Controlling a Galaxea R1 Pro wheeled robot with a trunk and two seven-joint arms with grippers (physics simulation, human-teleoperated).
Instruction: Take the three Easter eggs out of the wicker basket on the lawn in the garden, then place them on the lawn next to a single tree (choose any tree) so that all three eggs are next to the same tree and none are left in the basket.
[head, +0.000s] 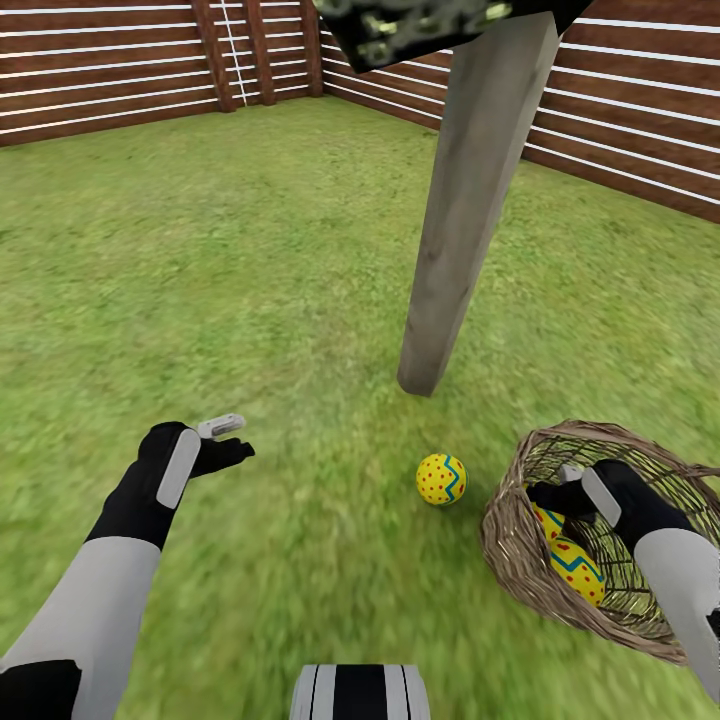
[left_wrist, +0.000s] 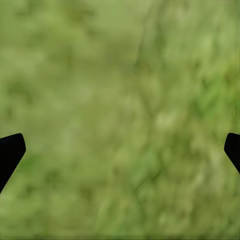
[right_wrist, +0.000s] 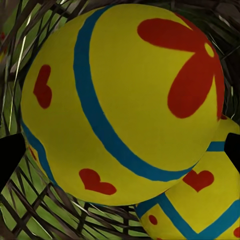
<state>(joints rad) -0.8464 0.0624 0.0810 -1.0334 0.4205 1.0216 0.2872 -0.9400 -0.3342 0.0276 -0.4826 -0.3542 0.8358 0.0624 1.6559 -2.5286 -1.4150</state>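
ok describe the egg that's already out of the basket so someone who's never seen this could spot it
Start at the tree with the pale grey-tan trunk standing in the lawn. On the grass just in front of its base, to the left of the wicker basket, lies a single Easter egg. It is yellow with red dots and a blue zigzag band, and it alone sits on open grass, while the other eggs lie inside the basket.

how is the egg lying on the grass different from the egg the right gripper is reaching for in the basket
The egg on the lawn lies free on the grass near the tree trunk; the basket egg sits inside the wicker basket, beside another egg. The lawn egg bears small red dots and a blue zigzag; the basket egg shows red hearts, a red flower and a smooth blue band. The right gripper hovers at the basket egg; nothing is near the lawn egg. Both are yellow.
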